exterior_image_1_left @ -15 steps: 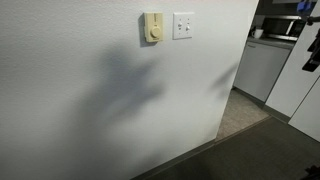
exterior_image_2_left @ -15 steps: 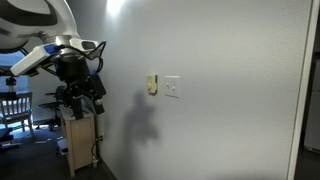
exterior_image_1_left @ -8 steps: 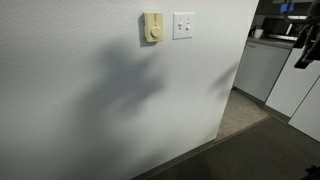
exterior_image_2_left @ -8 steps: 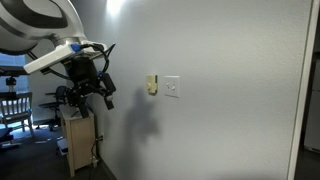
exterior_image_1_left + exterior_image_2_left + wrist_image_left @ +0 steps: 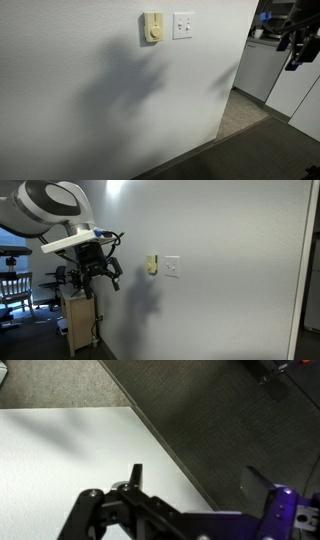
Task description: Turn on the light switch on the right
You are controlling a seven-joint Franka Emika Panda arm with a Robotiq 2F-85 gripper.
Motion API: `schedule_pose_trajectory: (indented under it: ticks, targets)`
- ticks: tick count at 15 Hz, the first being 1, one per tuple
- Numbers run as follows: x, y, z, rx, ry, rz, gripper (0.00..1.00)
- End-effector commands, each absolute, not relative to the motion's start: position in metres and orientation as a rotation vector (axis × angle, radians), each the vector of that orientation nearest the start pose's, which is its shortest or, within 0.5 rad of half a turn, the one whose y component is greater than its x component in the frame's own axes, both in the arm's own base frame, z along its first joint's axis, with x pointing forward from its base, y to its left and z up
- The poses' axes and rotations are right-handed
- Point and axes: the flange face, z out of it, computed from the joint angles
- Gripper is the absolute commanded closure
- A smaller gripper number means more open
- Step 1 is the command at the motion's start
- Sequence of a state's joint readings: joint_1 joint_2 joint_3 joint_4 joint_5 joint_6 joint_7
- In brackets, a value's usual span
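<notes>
The light switch [image 5: 183, 25] is a white square wall plate with two small toggles, high on the white wall; it also shows in an exterior view [image 5: 172, 267]. Just beside it is a narrower cream box with a round knob [image 5: 152, 28], also seen in an exterior view [image 5: 151, 265]. My gripper [image 5: 115, 268] hangs in the air away from the wall, at about the height of the switch, some way short of the cream box. In an exterior view it shows at the frame's edge [image 5: 293, 48]. In the wrist view its fingers [image 5: 195, 478] stand apart with nothing between them. The switch is out of the wrist view.
A wooden stand [image 5: 80, 320] sits under the arm next to the wall. A white cabinet and counter [image 5: 262, 62] lie past the wall's corner. Dark carpet [image 5: 220, 410] meets the wall's base. Chairs [image 5: 12, 285] stand behind the arm.
The arm has swung toward the wall and the switch, with the gripper dropping slightly. In an exterior view the gripper has come further into frame. Its shadow on the wall has barely shifted.
</notes>
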State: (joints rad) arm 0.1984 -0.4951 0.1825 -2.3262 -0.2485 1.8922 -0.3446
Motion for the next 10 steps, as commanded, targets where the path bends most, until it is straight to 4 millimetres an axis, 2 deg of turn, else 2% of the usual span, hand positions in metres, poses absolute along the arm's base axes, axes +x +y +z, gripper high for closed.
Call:
schedule_pose_trajectory:
  ticks: [1,5,6,8,10]
  targets:
    - [0.385,0.144,0.531,-3.204,-1.316,-0.092,0.00]
    - [0.385,0.144,0.532,-3.204,-1.317,-0.092,0.00]
    - [0.379,0.144,0.526,-3.218,-1.315,-0.097,0.00]
    - [0.372,0.148,0.519,-3.197,-1.344,-0.194,0.00]
    - [0.368,0.155,0.510,-3.129,-1.482,-0.383,0.00]
